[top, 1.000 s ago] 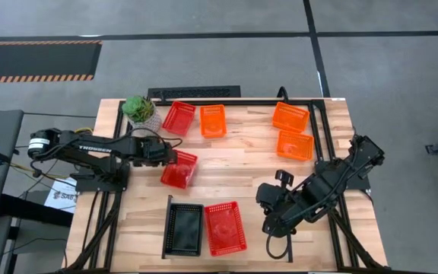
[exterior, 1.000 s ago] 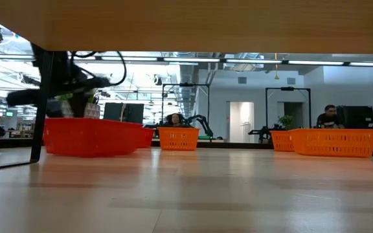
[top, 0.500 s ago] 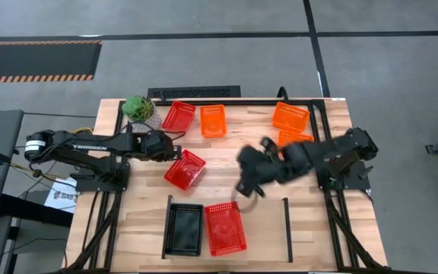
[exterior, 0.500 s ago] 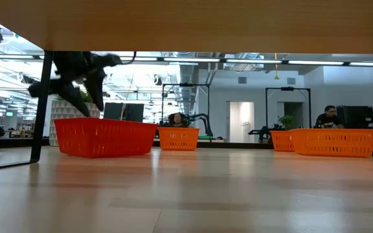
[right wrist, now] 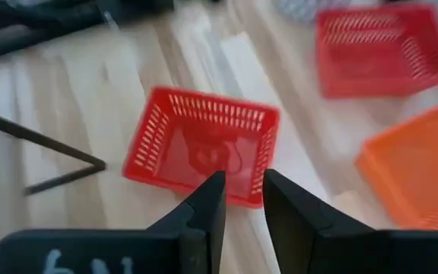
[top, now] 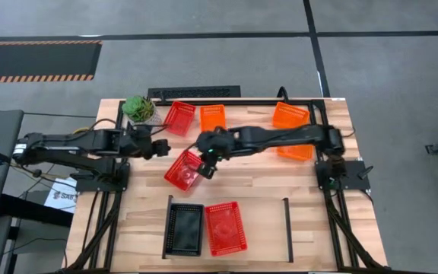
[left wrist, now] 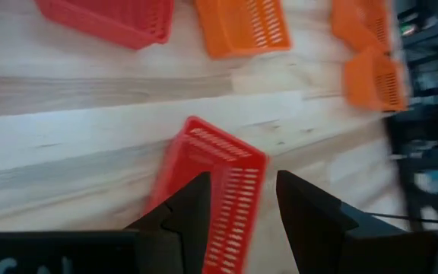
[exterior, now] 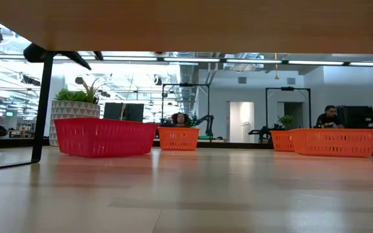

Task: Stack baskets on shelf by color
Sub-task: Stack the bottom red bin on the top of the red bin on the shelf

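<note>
Pale wooden planks (top: 242,190) spread under both my arms, framed by a black tube frame (top: 333,221), with grey floor all around the table. My right gripper (top: 207,161) reaches far across to the middle of the table and hangs over the right edge of a lone red basket (top: 184,169). In my right wrist view that red basket (right wrist: 201,144) lies just ahead of my fingers (right wrist: 204,209), which stand a narrow gap apart and hold nothing. My left gripper (top: 158,148) sits just left of the same basket, fingers (left wrist: 190,213) parted and empty, the basket's rim (left wrist: 215,183) showing between them.

Going outward: far of the grippers, another red basket (top: 179,116) and an orange basket (top: 213,119) lie side by side near the far edge, with the potted plant (top: 138,109) at the far left corner. Two more orange baskets sit at the far right, one (top: 290,116) clear and one partly hidden under my right arm.

On the near side, the shelf (top: 265,228) holds a black basket (top: 183,228) and a red basket (top: 226,227) side by side at its left end; the right part of the board lies open up to the right rail (top: 287,227).

From table height, an open hall with desks and a seated person (exterior: 329,115) shows beyond.
</note>
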You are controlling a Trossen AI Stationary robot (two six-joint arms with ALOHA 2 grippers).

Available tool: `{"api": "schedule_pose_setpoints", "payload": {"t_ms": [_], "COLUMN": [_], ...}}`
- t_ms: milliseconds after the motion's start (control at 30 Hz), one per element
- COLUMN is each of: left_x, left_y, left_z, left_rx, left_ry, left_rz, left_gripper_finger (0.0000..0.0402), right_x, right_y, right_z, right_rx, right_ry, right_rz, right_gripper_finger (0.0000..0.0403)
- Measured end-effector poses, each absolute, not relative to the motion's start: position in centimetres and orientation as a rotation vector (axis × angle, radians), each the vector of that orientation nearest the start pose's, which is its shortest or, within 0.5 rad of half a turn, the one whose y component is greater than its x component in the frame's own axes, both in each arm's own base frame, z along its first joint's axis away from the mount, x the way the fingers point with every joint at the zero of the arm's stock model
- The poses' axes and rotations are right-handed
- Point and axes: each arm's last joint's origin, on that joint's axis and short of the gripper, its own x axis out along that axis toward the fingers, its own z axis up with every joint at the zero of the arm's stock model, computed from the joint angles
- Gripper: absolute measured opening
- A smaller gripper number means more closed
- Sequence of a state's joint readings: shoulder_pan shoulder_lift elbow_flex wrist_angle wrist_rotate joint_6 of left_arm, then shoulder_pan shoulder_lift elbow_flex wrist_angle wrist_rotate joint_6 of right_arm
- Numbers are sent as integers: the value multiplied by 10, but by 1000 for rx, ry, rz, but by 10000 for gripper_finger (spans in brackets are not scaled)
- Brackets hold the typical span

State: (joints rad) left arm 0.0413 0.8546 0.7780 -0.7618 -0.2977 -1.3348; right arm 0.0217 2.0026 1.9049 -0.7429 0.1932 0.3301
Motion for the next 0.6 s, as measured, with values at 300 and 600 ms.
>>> {"api": "schedule_pose_setpoints", "payload": {"t_ms": [300, 600], "left_x": [149, 153], "left_y": [6, 4], "left_z": [276, 273], "left_rx": [-1182, -1163], "left_ry": [468, 472], "left_rz": [809, 835], "left_gripper_finger": [138, 138], "right_x": [479, 489], "right_y": [-25, -47], "right_z": [231, 189], "right_rx": [288, 370], "right_ry": [920, 1001], "right_rz": [-315, -294], "right_gripper_finger": [132, 225]}}
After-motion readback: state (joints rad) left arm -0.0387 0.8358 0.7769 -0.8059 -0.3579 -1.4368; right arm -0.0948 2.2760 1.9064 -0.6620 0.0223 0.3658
